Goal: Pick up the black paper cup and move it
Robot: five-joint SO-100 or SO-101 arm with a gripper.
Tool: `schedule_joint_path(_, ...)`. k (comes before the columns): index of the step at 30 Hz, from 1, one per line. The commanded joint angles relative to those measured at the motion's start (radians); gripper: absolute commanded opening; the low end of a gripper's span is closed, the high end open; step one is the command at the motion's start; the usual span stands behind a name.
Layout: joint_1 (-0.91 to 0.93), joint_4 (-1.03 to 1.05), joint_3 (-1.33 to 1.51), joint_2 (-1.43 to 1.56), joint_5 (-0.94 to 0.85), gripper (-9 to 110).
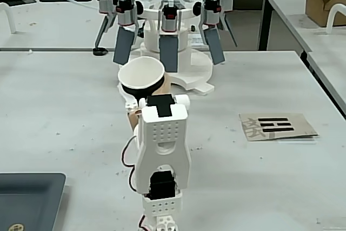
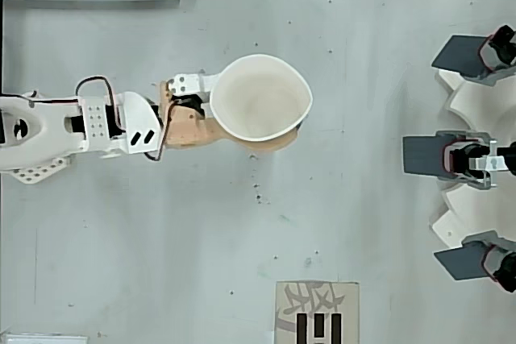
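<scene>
The black paper cup point(image 1: 141, 73) is held upright in front of the arm, its white inside facing up and a band of black wall showing below the rim. In the overhead view the cup point(image 2: 260, 101) has its rim squeezed into a pointed oval. My gripper point(image 1: 147, 91) is shut on the cup's body from both sides. From above, the gripper point(image 2: 251, 118) is mostly hidden under the rim; a tan finger point(image 2: 189, 130) runs along the cup's lower side. Whether the cup's base touches the table cannot be told.
A white machine with grey paddles point(image 1: 172, 47) stands just behind the cup, at the right edge from above point(image 2: 472, 155). A cardboard card with black marks point(image 1: 277, 126) lies right of the arm. A dark tray point(image 1: 27, 198) sits at the near left corner.
</scene>
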Motion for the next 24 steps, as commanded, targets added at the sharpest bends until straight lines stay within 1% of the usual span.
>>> schedule_joint_path(1, 0.025, -0.028, 0.014, 0.063, -0.006, 4)
schedule_joint_path(7, 0.084, -0.028, 0.046, 0.083, 0.006, 4)
schedule_joint_path(12, 0.115, 0.023, 0.026, 0.074, 0.037, 3)
schedule_joint_path(21, 0.127, 0.123, -0.14, -0.006, 0.087, 4)
schedule_joint_path(24, 0.13, 0.187, -0.213, -0.026, 0.098, 4)
